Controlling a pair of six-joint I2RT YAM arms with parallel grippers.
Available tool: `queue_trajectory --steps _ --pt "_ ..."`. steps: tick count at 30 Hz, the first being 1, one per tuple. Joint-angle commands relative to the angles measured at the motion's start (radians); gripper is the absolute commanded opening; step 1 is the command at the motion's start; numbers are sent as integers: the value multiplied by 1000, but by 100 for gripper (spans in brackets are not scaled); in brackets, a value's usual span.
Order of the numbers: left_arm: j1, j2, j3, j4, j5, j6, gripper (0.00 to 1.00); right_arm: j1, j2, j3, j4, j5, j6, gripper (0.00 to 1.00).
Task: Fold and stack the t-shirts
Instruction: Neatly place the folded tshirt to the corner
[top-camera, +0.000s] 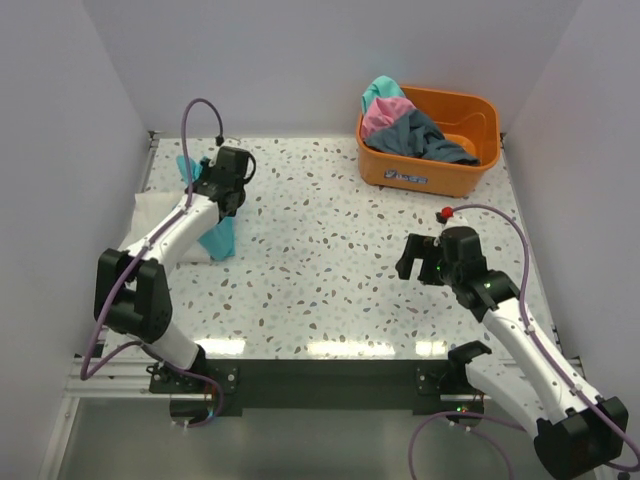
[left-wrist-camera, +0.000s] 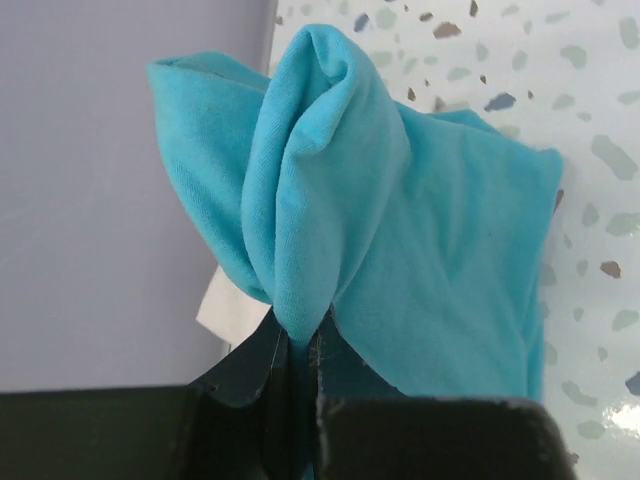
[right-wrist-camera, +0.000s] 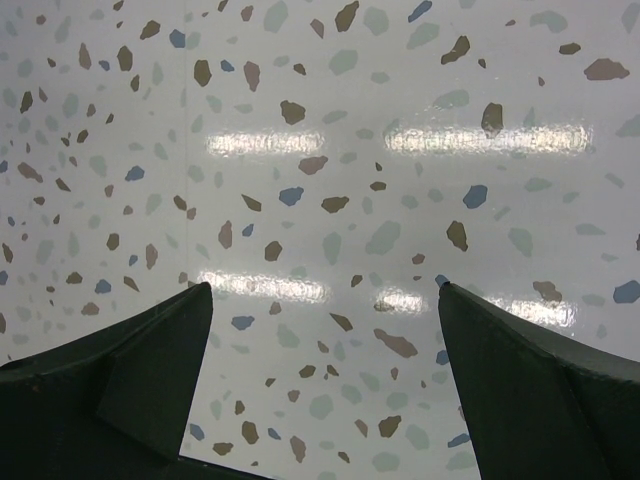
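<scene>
From above, the left tool (top-camera: 226, 203) is clenched on a teal shirt (top-camera: 218, 240) at the far left of the surface (top-camera: 320, 230), close to the side wall (top-camera: 70, 150). A white shirt (top-camera: 150, 213) lies beside it. A wide stretch of surface separates the arms. The right tool (top-camera: 409, 257) hangs spread, grasping nothing. An orange tub (top-camera: 400, 168) with a heap of shirts (top-camera: 415, 130) sits far right.

The left wrist view adds the pinch itself, a gathered teal fold rising from the tips.

The right wrist view gives only speckled surface between wide tips.

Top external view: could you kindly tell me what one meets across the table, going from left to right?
In order: cream-white t-shirt → teal t-shirt → orange tub.
</scene>
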Motion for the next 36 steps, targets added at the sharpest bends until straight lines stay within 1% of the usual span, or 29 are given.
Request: queue_trajectory --steps 1,4,7,14,18,20,21,23,24,26,29,34,36 --pt "8 -57 -9 136 -109 120 0 -1 -19 -2 33 0 -20 99" --pt "10 -77 -6 147 -106 137 0 -1 -22 -3 35 4 -20 98" --pt "10 -112 9 119 -91 135 0 -1 -16 -3 35 9 -19 99" --pt "11 -195 -6 133 -83 172 0 0 -10 0 33 16 -20 99" --pt "34 -201 -39 142 -17 175 0 -3 -8 -2 30 21 -19 99" --pt "46 -189 -55 143 21 169 0 -1 -8 0 29 24 -17 99" --pt "66 -186 -76 150 73 167 0 -3 -7 0 27 24 -19 99" --pt "92 -166 -110 183 89 161 0 -3 -5 0 26 26 -20 99" --pt "126 -157 -119 199 101 164 0 -3 -8 0 24 27 -19 99" --pt "166 -112 -112 189 74 172 0 -1 -10 0 23 32 -19 99" --pt "197 -77 -119 263 31 183 0 -3 -10 0 23 38 -16 99" --pt "260 -16 -138 376 12 203 0 -1 -10 -5 21 36 -16 99" --pt "287 1 -136 393 4 198 0 -1 -10 -5 21 46 -13 99"
